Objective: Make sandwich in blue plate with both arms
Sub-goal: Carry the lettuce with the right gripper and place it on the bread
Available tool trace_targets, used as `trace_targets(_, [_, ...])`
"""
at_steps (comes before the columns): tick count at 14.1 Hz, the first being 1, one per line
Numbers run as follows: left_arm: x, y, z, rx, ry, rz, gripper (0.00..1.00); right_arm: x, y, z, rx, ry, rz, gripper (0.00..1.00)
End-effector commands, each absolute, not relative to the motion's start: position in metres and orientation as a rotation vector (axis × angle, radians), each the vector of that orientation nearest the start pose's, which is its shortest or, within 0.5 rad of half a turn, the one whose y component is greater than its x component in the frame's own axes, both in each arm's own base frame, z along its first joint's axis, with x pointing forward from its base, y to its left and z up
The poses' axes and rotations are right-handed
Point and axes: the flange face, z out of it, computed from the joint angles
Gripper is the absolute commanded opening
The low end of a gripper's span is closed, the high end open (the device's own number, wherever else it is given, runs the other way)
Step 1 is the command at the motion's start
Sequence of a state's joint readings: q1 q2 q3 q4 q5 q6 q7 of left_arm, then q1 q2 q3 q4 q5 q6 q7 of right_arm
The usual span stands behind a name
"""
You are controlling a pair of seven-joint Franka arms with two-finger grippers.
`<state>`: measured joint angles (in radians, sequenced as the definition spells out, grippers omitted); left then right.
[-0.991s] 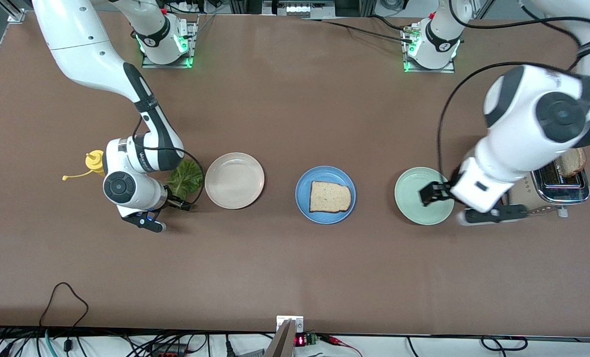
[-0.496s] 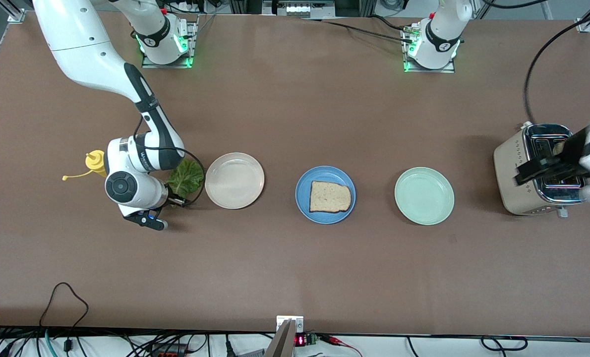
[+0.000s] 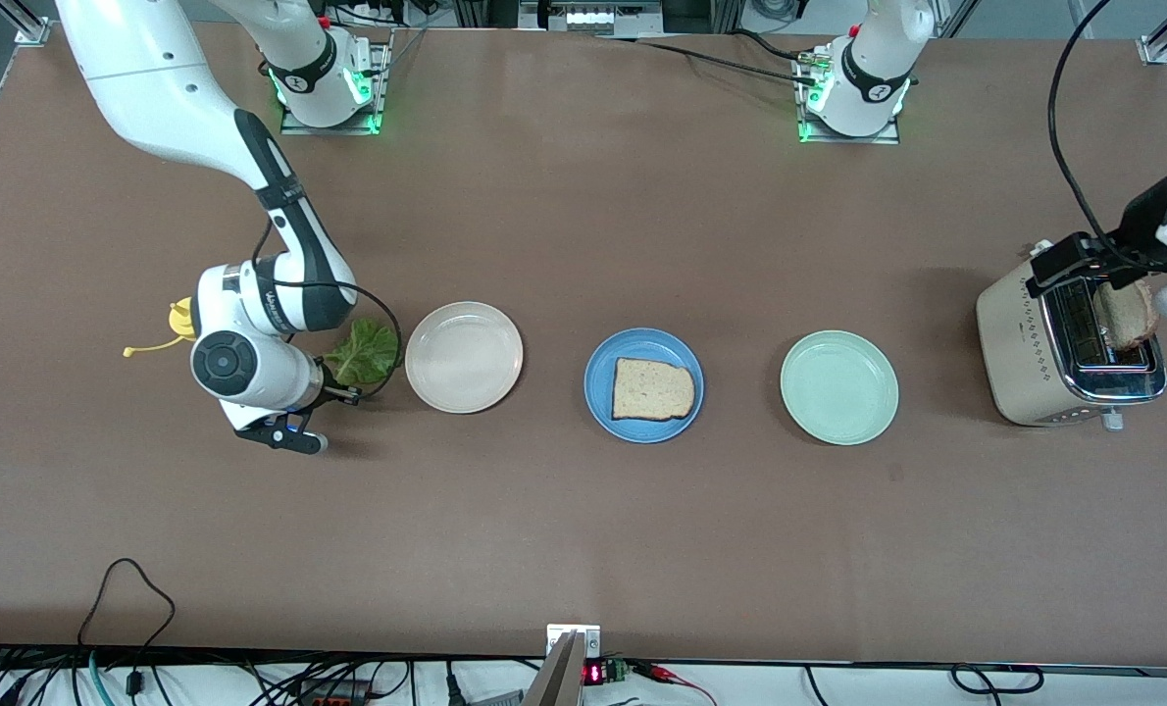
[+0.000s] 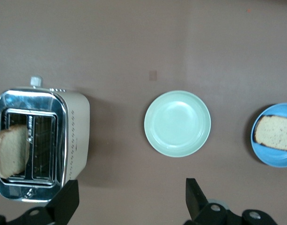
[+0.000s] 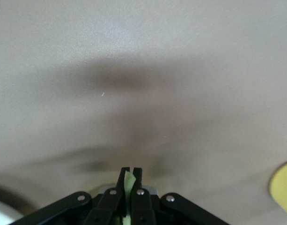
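Beside cream plate (image 3: 464, 356), toward right arm's end: right gripper (image 3: 343, 395) pinched tight on lettuce (image 3: 361, 353). Step judged: lettuce pickup; next, lift and carry over cream plate to bread (image 3: 653, 389) on blue plate (image 3: 603, 417). Open table along route. Over toaster (image 3: 1035, 358): left gripper (image 4: 129, 199) spread wide, empty; second slice (image 4: 11, 150) in slot.

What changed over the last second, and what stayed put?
The left gripper, open, swung away from over the mint-green plate to the toaster at its own end of the table. The right gripper closed on the lettuce leaf beside the cream plate and shifted slightly. Unmoved: the three plates, the bread slice on the blue plate, the toaster's bread.
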<state>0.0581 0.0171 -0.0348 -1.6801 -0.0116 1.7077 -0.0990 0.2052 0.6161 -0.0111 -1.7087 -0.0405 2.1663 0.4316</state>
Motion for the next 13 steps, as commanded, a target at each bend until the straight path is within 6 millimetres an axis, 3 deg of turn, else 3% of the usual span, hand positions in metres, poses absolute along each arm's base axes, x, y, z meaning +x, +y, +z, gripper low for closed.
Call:
trace_targets(1, [0.546,0.009,0.574,-3.153,-0.169,-0.028,1.0,0.641,0.117,0.265,-3.197,0.306,0.213,0.0])
trace_targets(5, [0.541,0.013,0.571,-3.15,-0.177,0.054,1.0,0.634,0.131,0.333,-3.068,0.406,0.192,0.0])
trace_targets(8, [0.541,0.009,0.576,-3.149,-0.165,0.044,1.0,0.629,0.18,0.355,-3.026,0.328,0.157,0.0])
trace_targets(10, [0.541,0.009,0.578,-3.151,-0.163,0.037,1.0,0.626,0.235,0.363,-3.01,0.429,0.141,0.0])
trace_targets(13, [0.541,0.009,0.58,-3.15,-0.071,0.027,1.0,0.631,0.291,0.355,-2.948,0.698,0.124,0.0])
